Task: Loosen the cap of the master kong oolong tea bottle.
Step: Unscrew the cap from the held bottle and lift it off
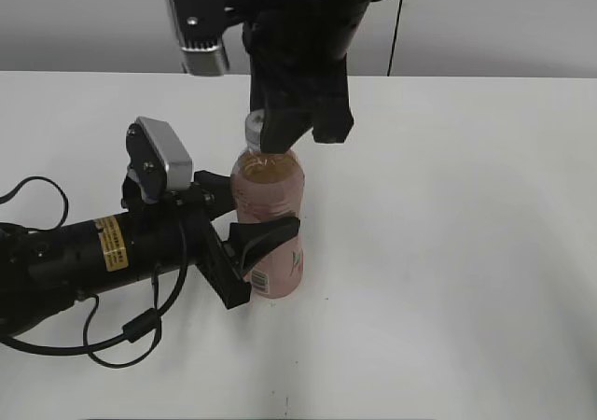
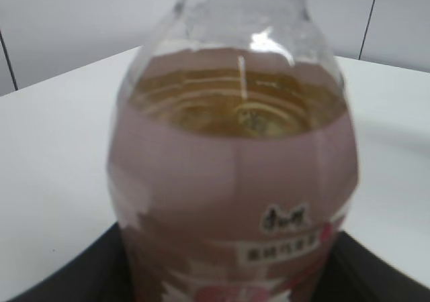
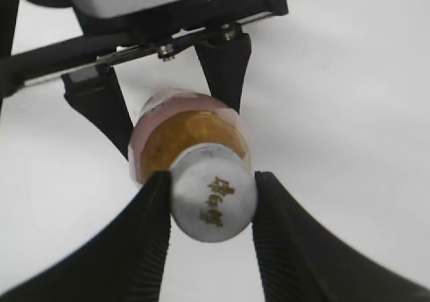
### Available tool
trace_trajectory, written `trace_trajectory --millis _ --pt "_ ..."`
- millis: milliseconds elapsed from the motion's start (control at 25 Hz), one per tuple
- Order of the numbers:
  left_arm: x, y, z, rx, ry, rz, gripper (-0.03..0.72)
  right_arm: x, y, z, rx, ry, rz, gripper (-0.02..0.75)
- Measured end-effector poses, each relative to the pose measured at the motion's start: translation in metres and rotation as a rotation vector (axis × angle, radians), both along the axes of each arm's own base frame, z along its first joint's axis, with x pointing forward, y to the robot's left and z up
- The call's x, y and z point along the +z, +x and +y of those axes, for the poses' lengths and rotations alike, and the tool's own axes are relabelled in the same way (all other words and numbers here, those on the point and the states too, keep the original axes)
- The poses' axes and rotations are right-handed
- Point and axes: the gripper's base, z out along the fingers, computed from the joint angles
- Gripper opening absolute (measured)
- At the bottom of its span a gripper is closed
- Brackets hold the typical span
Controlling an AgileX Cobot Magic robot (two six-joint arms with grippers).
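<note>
The master kong oolong tea bottle (image 1: 270, 191) stands upright on the white table, with pale amber tea and a pink label. It fills the left wrist view (image 2: 235, 168). My left gripper (image 1: 256, 222) is shut on the bottle's body at label height; its dark fingers show at the bottom corners of the left wrist view (image 2: 235, 285). The white cap (image 3: 213, 205) with small writing on top sits between the ribbed jaws of my right gripper (image 3: 213, 211), which touch it on both sides. In the exterior view the right gripper (image 1: 303, 133) comes down from above and partly hides the cap (image 1: 253, 126).
The white table (image 1: 448, 252) stretches to the right of and in front of the bottle. The left arm and its cables (image 1: 56, 261) lie along the table at the left. A grey wall is behind.
</note>
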Motion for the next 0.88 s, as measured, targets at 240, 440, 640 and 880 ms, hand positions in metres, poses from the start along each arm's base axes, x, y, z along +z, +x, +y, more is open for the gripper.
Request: trace_trajectory --millis 240,440,640,880 --pt "0.0 -0.0001 0.0 0.0 -0.001 0.0 0.393 0.0003 0.0004 0.0005 0.072 0.001 -0.026 0.281" --pt "0.0 0.0004 0.0005 0.01 -0.004 0.005 0.393 0.0012 -0.0002 0.0031 0.011 0.038 0.0 0.371" --pt "0.0 0.0008 0.0005 0.012 -0.004 0.007 0.393 0.0026 -0.0015 0.0071 -0.143 0.099 0.072 0.539" --pt "0.0 0.0008 0.0005 0.012 -0.004 0.007 0.393 0.0042 -0.0004 0.0072 -0.608 0.162 0.251 0.564"
